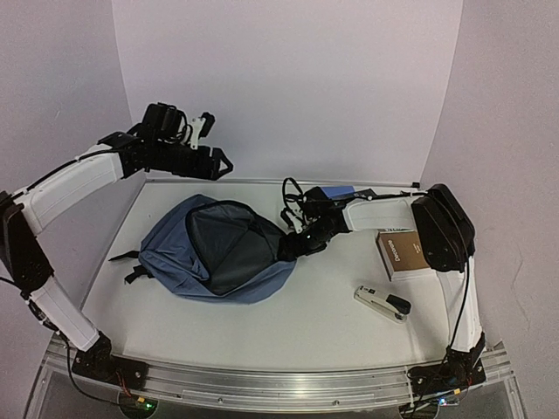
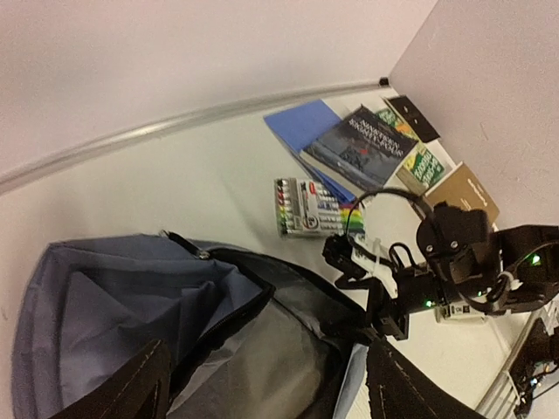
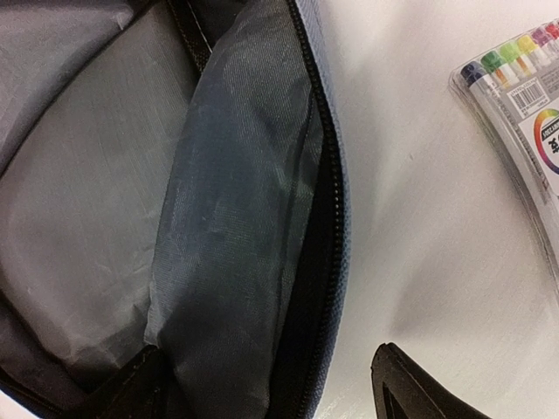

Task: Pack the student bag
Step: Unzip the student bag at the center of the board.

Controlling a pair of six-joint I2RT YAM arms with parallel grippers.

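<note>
The student bag (image 1: 218, 253) lies flat on the table, slate blue, its main pocket unzipped and the dark grey lining (image 2: 262, 349) showing. My right gripper (image 1: 293, 244) is down at the bag's right rim. In the right wrist view it (image 3: 266, 371) stands open, one finger inside over the lining and the other outside over the table, with the zipper edge (image 3: 327, 262) between them. My left gripper (image 1: 220, 162) hangs high over the back left corner, open and holding nothing. In the left wrist view it (image 2: 266, 371) looks down on the open bag.
A pack of coloured markers (image 2: 310, 205) lies just beyond the bag, with a blue notebook (image 2: 301, 122) and books (image 2: 362, 144) behind it. A brown box (image 1: 402, 253) and a stapler (image 1: 383, 303) lie at the right. Walls close the back and sides.
</note>
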